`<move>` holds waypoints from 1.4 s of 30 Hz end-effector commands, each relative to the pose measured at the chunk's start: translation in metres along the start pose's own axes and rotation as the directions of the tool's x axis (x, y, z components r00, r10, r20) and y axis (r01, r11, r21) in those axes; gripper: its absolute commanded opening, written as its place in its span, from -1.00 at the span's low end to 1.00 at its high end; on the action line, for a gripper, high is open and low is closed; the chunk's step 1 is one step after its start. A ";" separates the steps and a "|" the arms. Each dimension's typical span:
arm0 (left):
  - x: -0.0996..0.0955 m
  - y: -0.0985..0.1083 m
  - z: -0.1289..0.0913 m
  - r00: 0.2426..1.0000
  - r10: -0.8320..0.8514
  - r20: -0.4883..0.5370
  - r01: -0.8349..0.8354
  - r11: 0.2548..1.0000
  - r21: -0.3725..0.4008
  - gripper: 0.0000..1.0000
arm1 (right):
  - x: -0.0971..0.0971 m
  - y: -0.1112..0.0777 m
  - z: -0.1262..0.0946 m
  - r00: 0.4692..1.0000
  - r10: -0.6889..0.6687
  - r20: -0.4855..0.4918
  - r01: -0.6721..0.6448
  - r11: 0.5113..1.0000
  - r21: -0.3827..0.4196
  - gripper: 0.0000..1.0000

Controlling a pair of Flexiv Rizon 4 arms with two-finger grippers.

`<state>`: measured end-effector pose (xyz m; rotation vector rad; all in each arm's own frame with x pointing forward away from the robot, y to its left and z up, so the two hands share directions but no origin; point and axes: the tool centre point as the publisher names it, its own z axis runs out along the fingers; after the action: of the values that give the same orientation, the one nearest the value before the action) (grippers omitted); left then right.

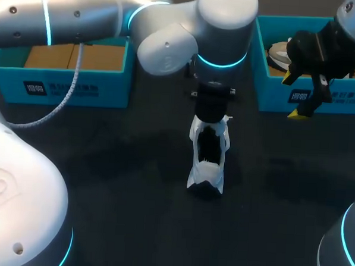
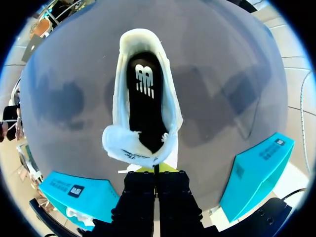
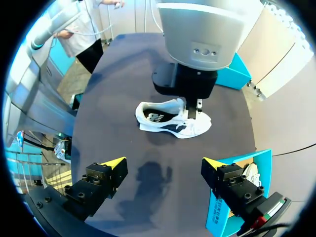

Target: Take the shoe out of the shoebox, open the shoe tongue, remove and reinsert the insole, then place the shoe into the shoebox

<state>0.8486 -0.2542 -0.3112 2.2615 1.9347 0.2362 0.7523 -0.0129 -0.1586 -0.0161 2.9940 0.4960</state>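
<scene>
Left claw (image 2: 155, 169): fingers pressed together, pinching the edge of the tongue (image 2: 129, 145), which is folded back over the toe end.
Shoe (image 1: 206, 170): white, upright on the dark desk (image 1: 134, 166) at mid-desk. Long axis runs near-far, heel toward the near side, toe end under the left claw.
Insole (image 2: 145, 113): black, lying inside the shoe, with a white logo (image 2: 144, 81) at the heel end.
Tongue print: a small line of writing, too small to read.
Right claw (image 3: 163, 162): fingers spread wide, nothing between them; hangs over the front wall of the right shoebox (image 1: 346, 97).
Right shoebox: teal, far right, with a second shoe (image 1: 278, 54) inside.
Left shoebox (image 1: 67, 73): teal, far left, printed label (image 1: 60, 89) on its front wall.
</scene>
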 end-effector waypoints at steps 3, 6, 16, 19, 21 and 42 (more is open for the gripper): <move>0.009 -0.012 0.000 1.000 0.001 0.006 -0.001 1.000 -0.004 -1.00 | -0.001 0.000 0.001 1.000 0.000 -0.002 0.000 1.000 0.003 1.00; 0.010 -0.019 0.001 1.000 0.008 0.002 -0.008 1.000 0.005 -1.00 | -0.001 0.000 0.001 1.000 0.000 -0.002 0.000 1.000 0.003 1.00; 0.006 -0.010 -0.010 1.000 0.003 0.027 -0.003 1.000 -0.004 -0.95 | -0.001 0.000 0.001 1.000 0.000 -0.002 0.000 1.000 0.003 1.00; -0.002 -0.006 -0.010 0.999 0.005 0.037 -0.005 1.000 0.000 -1.00 | -0.001 0.000 0.001 1.000 0.000 -0.002 0.000 1.000 0.003 1.00; -0.008 -0.006 -0.010 0.999 0.016 0.038 -0.016 1.000 0.007 -0.97 | -0.001 0.000 0.001 1.000 0.000 -0.002 0.000 1.000 0.003 1.00; -0.017 -0.022 -0.008 0.995 0.087 0.041 -0.088 0.996 0.021 -0.62 | -0.001 0.000 0.001 1.000 0.000 -0.002 0.000 1.000 0.003 1.00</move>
<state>0.8252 -0.2747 -0.3121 2.3551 1.8390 0.1841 0.7523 -0.0129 -0.1586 -0.0161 2.9940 0.4959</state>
